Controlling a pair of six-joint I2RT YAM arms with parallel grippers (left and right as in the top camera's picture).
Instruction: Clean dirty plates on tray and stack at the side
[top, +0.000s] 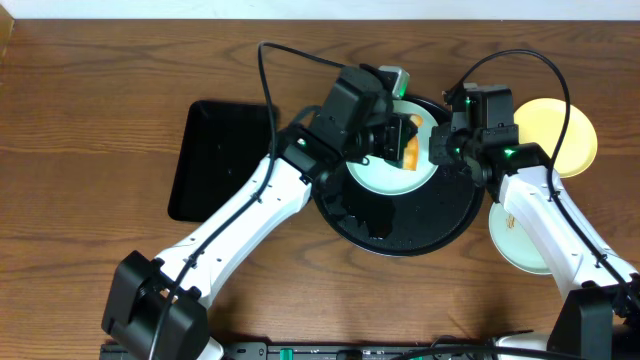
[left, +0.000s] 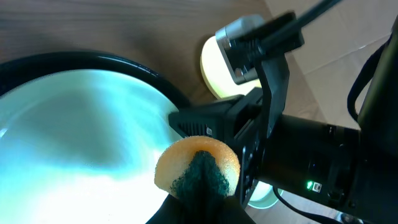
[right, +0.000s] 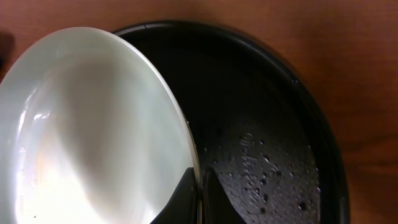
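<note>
The wiping step is in hand: over the tray (top: 430, 215), wet with drops (right: 267, 168), its only plate (top: 378, 172) is held up, tilted. The right gripper (top: 441, 148) is clamped on its rim and the left gripper (top: 402, 142) on a sponge (top: 411, 150) against its face. Next it likely joins the yellow plate (top: 565, 135) and pale plate (top: 520, 245) right of the tray, which needs a steady rim grip.

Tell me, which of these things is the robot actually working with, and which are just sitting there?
In the job: mint plate, pinched at its rim by the right gripper; sponge in the left gripper; round black tray beneath; yellow plate and pale plate on the table beside it.
Just lying about: rectangular black tray at the left.
</note>
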